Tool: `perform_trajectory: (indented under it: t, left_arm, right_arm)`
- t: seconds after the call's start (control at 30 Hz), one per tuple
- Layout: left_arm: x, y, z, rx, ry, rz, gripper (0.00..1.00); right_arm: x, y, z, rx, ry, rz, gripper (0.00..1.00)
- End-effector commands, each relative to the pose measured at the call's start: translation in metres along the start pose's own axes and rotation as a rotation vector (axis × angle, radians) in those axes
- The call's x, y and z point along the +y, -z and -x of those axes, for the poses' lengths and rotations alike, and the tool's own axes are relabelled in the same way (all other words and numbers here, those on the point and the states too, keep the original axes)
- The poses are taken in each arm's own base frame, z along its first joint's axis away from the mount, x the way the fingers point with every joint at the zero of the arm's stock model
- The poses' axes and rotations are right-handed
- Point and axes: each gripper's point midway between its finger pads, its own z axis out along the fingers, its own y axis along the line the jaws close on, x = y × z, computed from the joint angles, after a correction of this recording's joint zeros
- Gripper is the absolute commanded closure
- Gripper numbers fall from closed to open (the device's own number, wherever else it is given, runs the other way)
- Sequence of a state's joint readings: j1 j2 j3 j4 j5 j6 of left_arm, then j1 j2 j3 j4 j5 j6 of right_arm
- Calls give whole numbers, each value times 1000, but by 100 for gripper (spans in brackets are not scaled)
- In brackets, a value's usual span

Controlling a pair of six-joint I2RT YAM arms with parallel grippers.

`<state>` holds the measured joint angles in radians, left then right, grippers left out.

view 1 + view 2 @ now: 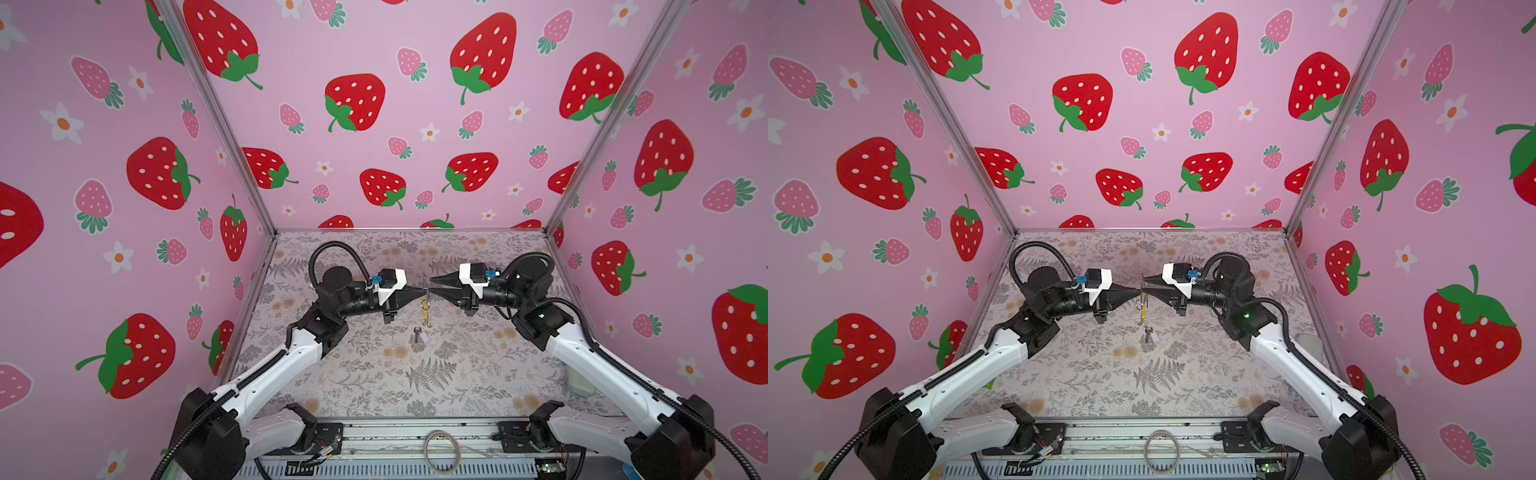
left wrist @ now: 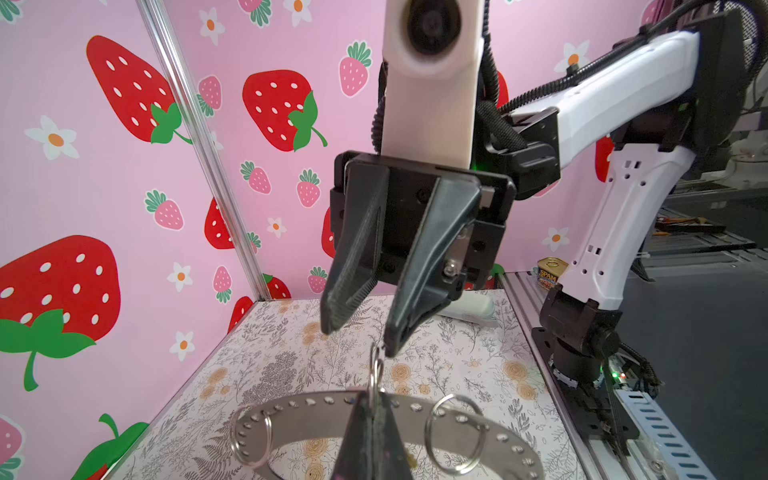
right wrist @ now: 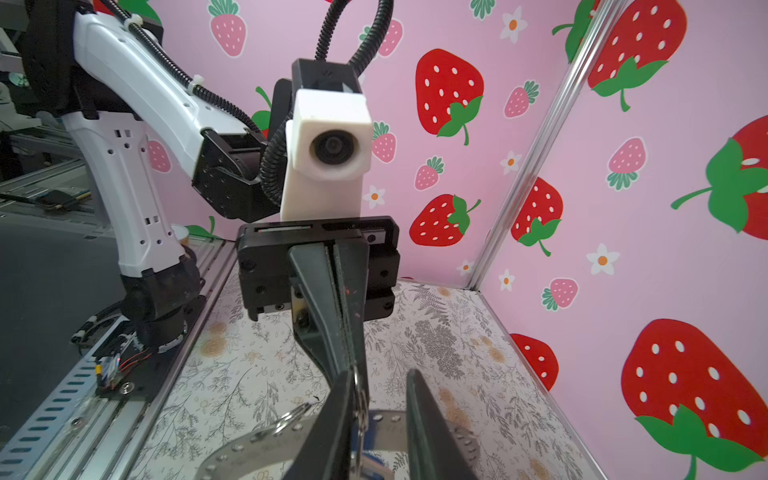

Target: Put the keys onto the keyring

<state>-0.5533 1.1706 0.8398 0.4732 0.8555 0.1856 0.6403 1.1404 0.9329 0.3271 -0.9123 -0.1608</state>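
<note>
Floral mat (image 1: 374,374) | perforated steel keyring (image 2: 307,415) — clamped by left end effector (image 3: 349,361)

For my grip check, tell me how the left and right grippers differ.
The left gripper is shut; the right gripper is partly open and closing. The left gripper pinches the keyring; the right gripper grips nothing, one finger beside a small loop. Both point at each other, tips nearly meeting.
</note>
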Motion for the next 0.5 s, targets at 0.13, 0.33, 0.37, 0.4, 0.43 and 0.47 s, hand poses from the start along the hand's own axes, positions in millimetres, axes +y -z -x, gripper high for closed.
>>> perform_trajectory:
  t: [0.13, 0.33, 0.37, 0.4, 0.43, 0.47]
  left_arm:
    - [1, 2, 33, -63, -70, -20, 100]
    - [-1, 2, 32, -40, -83, -31, 100]
    - [-1, 2, 32, -40, -86, -31, 100]
    - [-1, 3, 32, -40, -87, -31, 100]
    - [-1, 3, 33, -41, -90, -29, 100]
    - [0, 4, 33, -39, -92, -28, 100]
  right_arm:
    - [8, 0, 4, -8, -28, 66, 76]
    - [7, -1, 1, 0, -46, 68, 81]
    - [7, -1, 1, 0, -51, 71, 82]
    - [7, -2, 0, 2, -56, 74, 83]
    - [7, -2, -2, 7, -63, 78, 83]
    - [7, -2, -2, 8, -65, 81, 84]
